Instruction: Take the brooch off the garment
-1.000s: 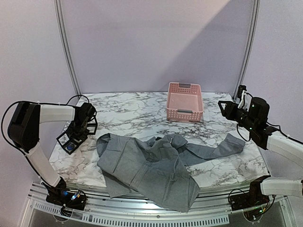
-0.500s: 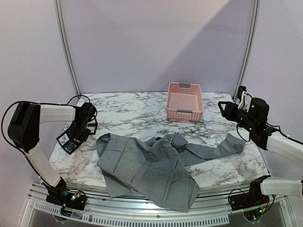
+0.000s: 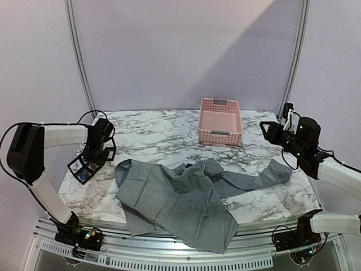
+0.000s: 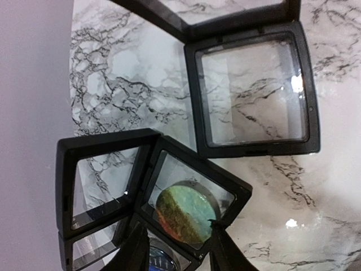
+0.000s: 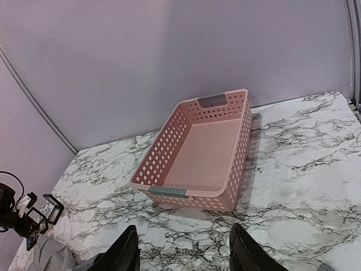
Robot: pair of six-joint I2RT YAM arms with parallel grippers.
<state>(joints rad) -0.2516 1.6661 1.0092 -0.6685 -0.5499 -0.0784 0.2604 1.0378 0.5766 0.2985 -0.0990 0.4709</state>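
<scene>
- The grey garment (image 3: 180, 197) lies crumpled on the marble table (image 3: 158, 132) at its near edge. It sits between the two arms, to the right of the left fingers and well below the right ones, with one sleeve or leg trailing toward the right arm.
- The left gripper (image 4: 180, 243) hangs low over a cluster of black-framed display cases (image 3: 82, 168), just left of the garment. Its fingers (image 4: 224, 251) are spread and released, grasping nothing.
- Just beyond those fingertips a round green-and-orange brooch (image 4: 185, 215) rests inside one clear-windowed case (image 4: 223, 186), off the garment. The right fingertip is at that case's rim; whether it touches, I cannot tell.
- A blue round piece (image 4: 163, 263) shows between the fingers, mostly cut off.
- Further out from the fingers lies a larger empty case (image 4: 254, 90).
- The right gripper (image 5: 184, 231) is held up off the table, its fingers apart with nothing between them.
- Ahead of the right fingers stands the pink basket (image 5: 237, 158), empty inside.
</scene>
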